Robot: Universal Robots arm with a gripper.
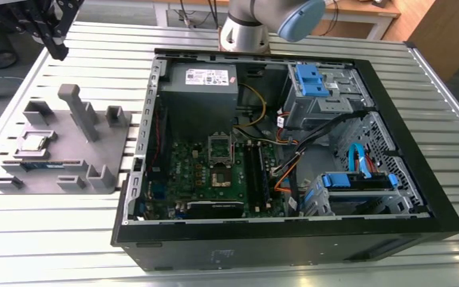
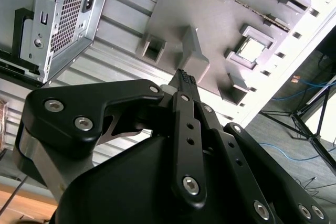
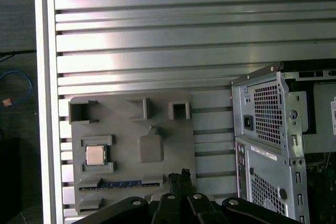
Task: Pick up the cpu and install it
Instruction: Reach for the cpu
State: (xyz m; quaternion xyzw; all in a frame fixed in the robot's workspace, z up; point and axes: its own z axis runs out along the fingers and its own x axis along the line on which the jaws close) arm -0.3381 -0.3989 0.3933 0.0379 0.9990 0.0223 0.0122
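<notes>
The cpu [image 1: 34, 142] is a small square chip with a silvery top, lying flat in a recess of the grey holder plate [image 1: 110, 143] at the exterior view's left. Both wrist views show the cpu [image 2: 252, 50] [image 3: 95, 155] in that recess from above. My gripper [image 1: 57, 52] hangs high above the slatted table, well away from the chip. Its black fingers [image 2: 184, 75] [image 3: 181, 173] are pressed together with nothing between them. Inside the open computer case [image 1: 421, 197], the motherboard's socket [image 1: 217, 174] lies bare, with its metal frame [image 1: 220, 146] folded back.
A long memory stick with a blue label [image 1: 42, 164] [image 3: 121, 184] sits in a slot of the holder plate. A tall grey post [image 1: 76, 107] rises from the plate. The case's rear wall [image 3: 273, 124] stands close to the plate. Cables and blue drive brackets fill the case's far side.
</notes>
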